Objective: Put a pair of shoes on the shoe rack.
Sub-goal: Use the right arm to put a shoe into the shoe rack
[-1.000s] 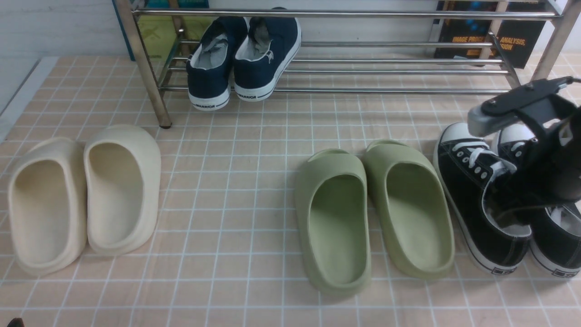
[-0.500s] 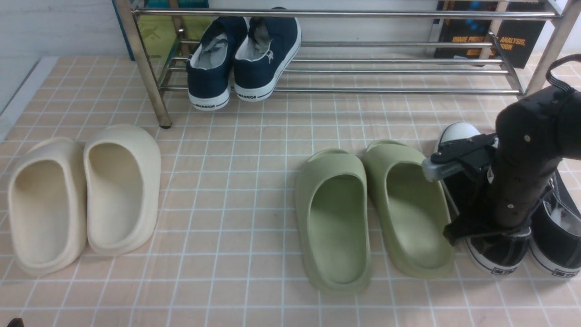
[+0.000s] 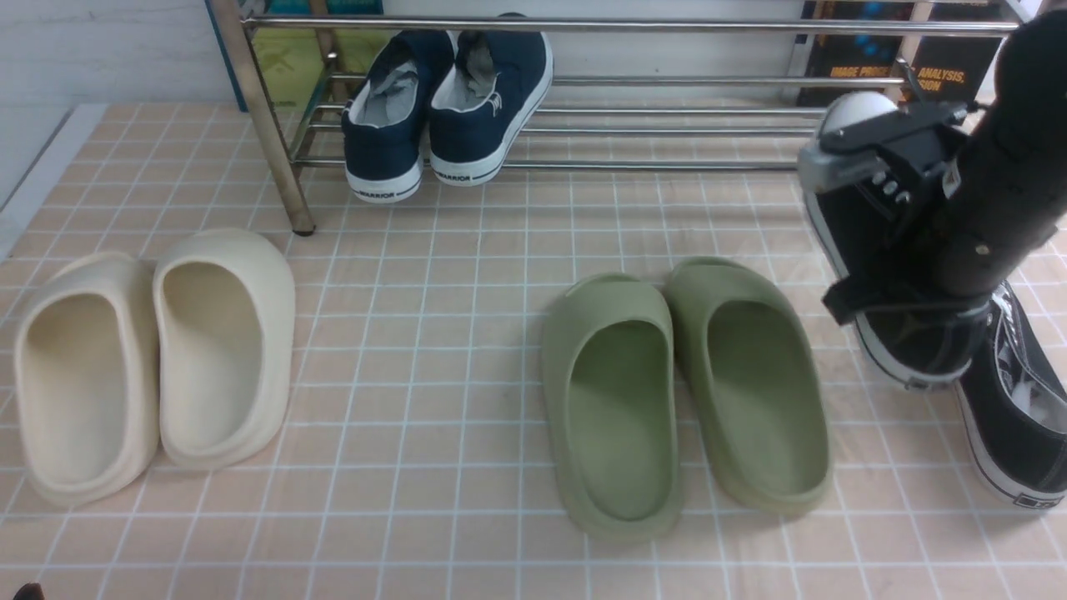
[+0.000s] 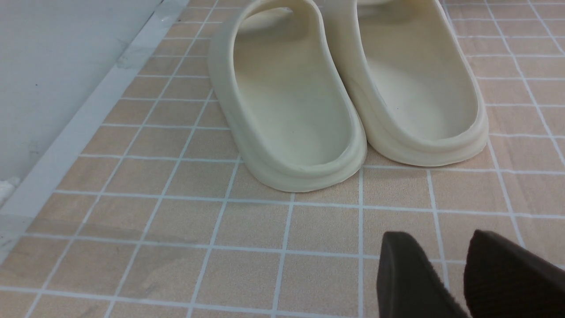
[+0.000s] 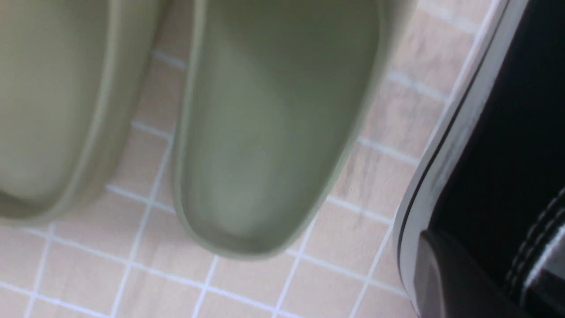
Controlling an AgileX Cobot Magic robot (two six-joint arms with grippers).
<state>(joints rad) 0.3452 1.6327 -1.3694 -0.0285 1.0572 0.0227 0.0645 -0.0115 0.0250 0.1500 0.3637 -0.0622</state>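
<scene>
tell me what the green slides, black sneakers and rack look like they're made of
Green slides: likely moulded foam or soft rubber, matte, one seamless piece with thick rounded edges.
Black sneakers: woven canvas uppers by the look, matte with visible stitching; white soles and toe caps look like smooth rubber.
Rack: metal tubing, chrome-bright, with sharp reflections along the bars.

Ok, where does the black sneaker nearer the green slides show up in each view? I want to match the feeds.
Front view: black sneaker at far right, toe toward the shoe rack, next to the green slides.
Left wrist view: not in it; only the cream slides show.
Right wrist view: black sneaker beside the green slides, white sole toward them.
Shared landmark: the green slides in front and right wrist views; the tiled floor in all three.
</scene>
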